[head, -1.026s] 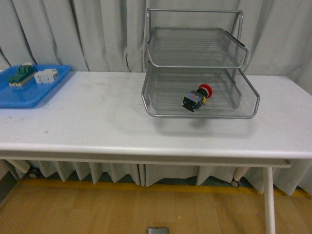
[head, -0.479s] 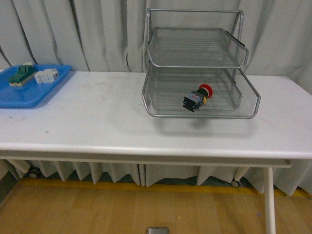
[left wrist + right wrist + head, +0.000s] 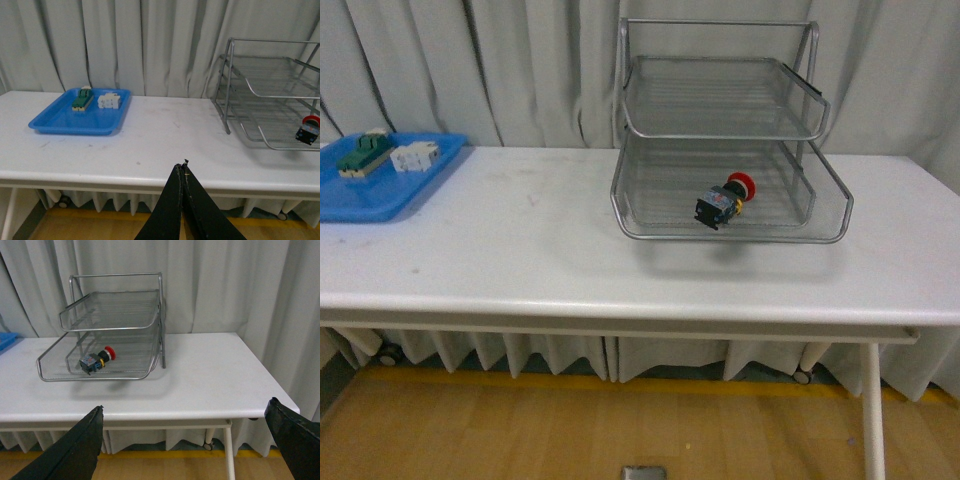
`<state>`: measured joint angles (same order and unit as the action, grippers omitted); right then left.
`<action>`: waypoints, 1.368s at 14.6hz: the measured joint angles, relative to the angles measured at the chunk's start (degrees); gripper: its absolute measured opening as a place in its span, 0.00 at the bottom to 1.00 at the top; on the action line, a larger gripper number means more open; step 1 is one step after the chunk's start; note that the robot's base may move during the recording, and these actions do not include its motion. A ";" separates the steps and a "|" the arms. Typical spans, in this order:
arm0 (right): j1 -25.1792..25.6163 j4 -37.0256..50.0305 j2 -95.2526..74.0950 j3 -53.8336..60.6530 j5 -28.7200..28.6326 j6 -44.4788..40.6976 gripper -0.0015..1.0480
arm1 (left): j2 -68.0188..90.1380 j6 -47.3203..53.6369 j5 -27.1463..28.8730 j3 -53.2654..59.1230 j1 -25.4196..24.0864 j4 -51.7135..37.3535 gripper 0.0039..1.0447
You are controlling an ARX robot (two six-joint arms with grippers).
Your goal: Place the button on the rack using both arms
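Left tool (image 3: 183, 172) closed | right tool (image 3: 185, 440) spread | button (image 3: 723, 201) in wire-mesh rack (image 3: 720, 140)

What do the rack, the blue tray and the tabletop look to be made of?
The rack looks like metal: silvery see-through mesh trays on shiny rod uprights. The blue tray is probably moulded plastic, given its uniform saturated colour, rounded rim and soft sheen. The tabletop has a smooth, matte white surface with faint scuffs, likely laminate or plastic; its core cannot be told.
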<state>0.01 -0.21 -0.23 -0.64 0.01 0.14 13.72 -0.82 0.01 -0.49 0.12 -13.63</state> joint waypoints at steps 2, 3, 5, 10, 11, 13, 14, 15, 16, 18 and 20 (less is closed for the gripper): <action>0.00 0.00 0.00 0.00 0.00 0.00 0.94 | -2.49 0.00 0.00 0.00 0.00 2.43 0.01; 0.00 0.00 0.00 0.00 0.00 0.00 0.94 | -3.34 0.00 0.00 0.00 0.00 3.37 0.01; 0.00 0.00 0.00 0.00 0.02 0.00 0.94 | -10.69 0.00 -0.20 -0.02 0.00 13.70 0.01; 0.00 0.02 0.00 0.00 0.00 0.00 0.94 | -13.29 0.02 0.00 -0.02 0.00 13.79 0.13; 0.00 0.00 0.00 0.00 0.00 0.02 0.94 | -13.29 0.00 0.00 -0.02 0.00 13.79 0.25; -0.02 -0.22 -0.02 0.00 0.13 0.02 0.94 | -13.29 0.02 -0.02 -0.02 0.00 13.81 0.51; -2.73 -6.54 -4.04 -2.38 6.60 2.58 0.94 | -13.29 0.00 0.02 -0.02 0.00 13.81 0.63; -2.75 -2.45 -11.80 -4.24 8.85 4.00 0.94 | -13.29 0.02 -0.04 -0.02 0.00 13.79 0.75; -1.40 4.83 -18.27 -6.23 8.28 4.15 0.94 | -13.29 0.02 0.00 -0.02 0.00 13.81 0.87; 0.35 23.43 -38.40 -14.16 4.17 4.11 0.94 | -13.29 0.07 0.00 -0.02 0.00 13.81 0.93; -0.70 31.34 -59.01 -25.86 1.55 4.83 0.94 | -13.29 0.09 -0.02 -0.02 0.00 13.79 0.94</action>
<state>-0.69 31.14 -59.24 -26.50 1.56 4.97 0.43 -0.73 -0.01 -0.51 0.12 0.16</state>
